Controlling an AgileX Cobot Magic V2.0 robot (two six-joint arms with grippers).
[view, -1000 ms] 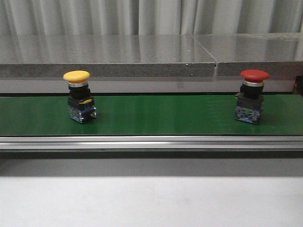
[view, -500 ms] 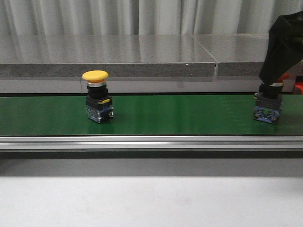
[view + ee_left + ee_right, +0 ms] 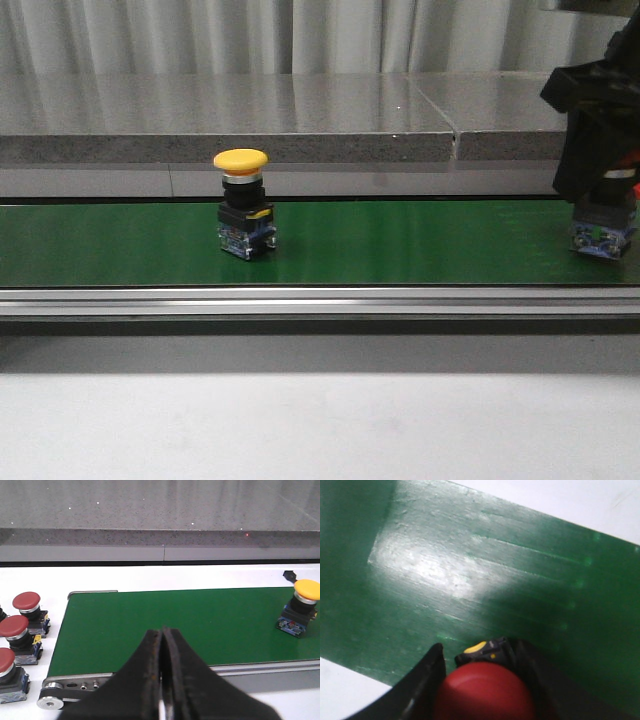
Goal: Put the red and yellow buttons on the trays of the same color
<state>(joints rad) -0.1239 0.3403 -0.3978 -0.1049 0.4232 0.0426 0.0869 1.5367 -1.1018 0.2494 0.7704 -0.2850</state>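
Now the belt (image 3: 400, 245) has carried both buttons rightward: the yellow button (image 3: 243, 217) sits near the middle-left of the green strip, where a second ago it stood far to the left, and the red button (image 3: 601, 232) has slid almost to the right edge. My right gripper (image 3: 485, 690), absent a second ago, has dropped over the red button; its dark fingers (image 3: 422, 685) flank the red dome on both sides, though I cannot tell whether they are touching it. I judge that the red button is about to be lifted, with little belt left before the edge. My left gripper (image 3: 162, 675) hangs back with its fingers pressed together, empty, and the yellow button (image 3: 300, 614) lies well apart from it, farther along the belt. No tray shows in any view.

The belt is matte green and lightly streaked, framed by a brushed metal rail (image 3: 300, 300). Each button has a smooth, glossy mushroom cap on a blocky black-and-blue base. Three spare red buttons (image 3: 20, 632) stand off the belt's left end.
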